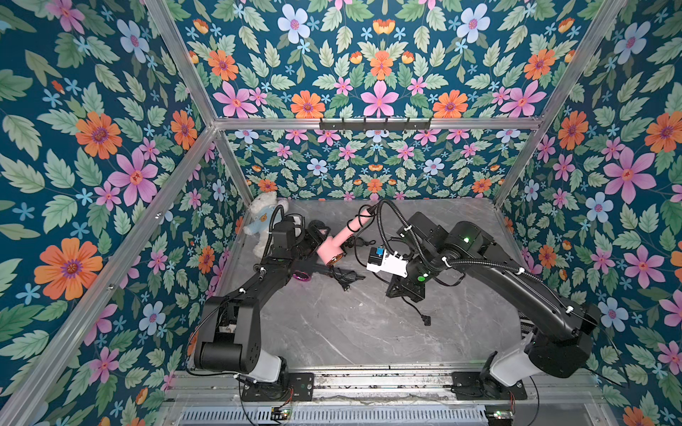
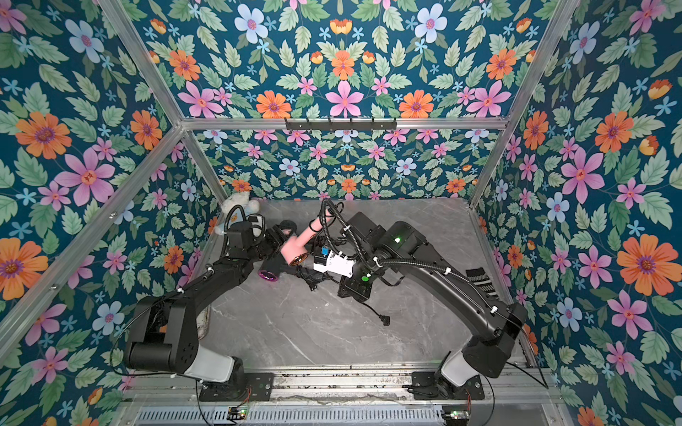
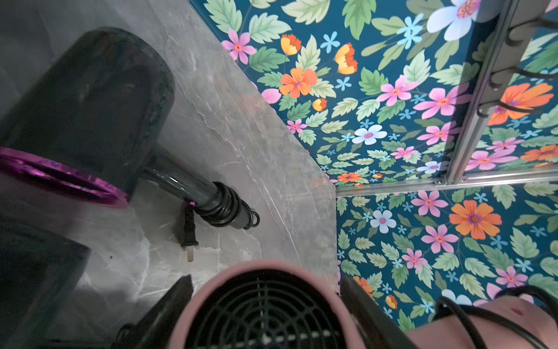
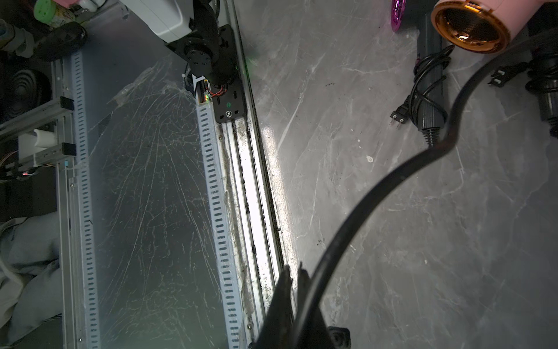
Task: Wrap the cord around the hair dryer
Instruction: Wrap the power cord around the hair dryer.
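Grasping the pink plastic hair dryer (image 1: pixel 337 241) in the left gripper (image 3: pixel 265 299), far centre; pinching its black cord (image 4: pixel 377 193) in the right gripper (image 4: pixel 294 284), nearer right.

Both top views were evenly lit and sharp, with wide-angle bowing at the edges; wrist views were dimmer, with glare on the desk (image 4: pixel 302 169) and a blurred near cord (image 4: pixel 360 207).

1 pink hair dryer (image 1: pixel 332 247), 2 black hair dryers (image 4: pixel 431 114) (image 4: pixel 548 102), 1 white plush toy (image 1: pixel 262 217), 2 robot arms (image 1: pixel 273 273) (image 1: pixel 516 273)
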`<state>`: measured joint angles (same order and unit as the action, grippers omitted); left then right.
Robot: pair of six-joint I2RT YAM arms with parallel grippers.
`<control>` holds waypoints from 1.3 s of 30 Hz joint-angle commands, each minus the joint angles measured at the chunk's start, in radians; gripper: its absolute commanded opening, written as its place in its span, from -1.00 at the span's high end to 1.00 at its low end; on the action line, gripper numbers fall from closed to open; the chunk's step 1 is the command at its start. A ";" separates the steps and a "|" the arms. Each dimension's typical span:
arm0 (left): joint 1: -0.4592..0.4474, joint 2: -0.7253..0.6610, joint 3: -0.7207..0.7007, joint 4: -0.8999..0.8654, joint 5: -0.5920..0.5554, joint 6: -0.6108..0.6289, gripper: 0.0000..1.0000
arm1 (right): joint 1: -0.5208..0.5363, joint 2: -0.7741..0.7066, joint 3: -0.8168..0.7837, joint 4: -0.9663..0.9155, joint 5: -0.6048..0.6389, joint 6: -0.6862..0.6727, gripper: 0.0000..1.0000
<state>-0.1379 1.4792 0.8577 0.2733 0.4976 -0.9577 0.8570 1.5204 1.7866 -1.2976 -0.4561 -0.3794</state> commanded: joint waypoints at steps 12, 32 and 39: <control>-0.160 -0.046 0.240 -0.568 -0.476 0.619 1.00 | -0.125 0.091 0.296 0.028 0.165 -0.052 1.00; -0.049 -0.164 -0.052 -0.031 0.466 0.448 1.00 | -0.503 0.326 0.103 0.277 -0.074 0.034 1.00; -0.026 -0.136 -0.155 0.497 0.368 -0.037 1.00 | -0.516 0.207 -0.235 0.557 -0.245 0.171 1.00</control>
<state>-0.1677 1.3342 0.7197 0.4129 0.8734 -0.7059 0.3428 1.7523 1.6222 -0.9001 -0.5915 -0.2825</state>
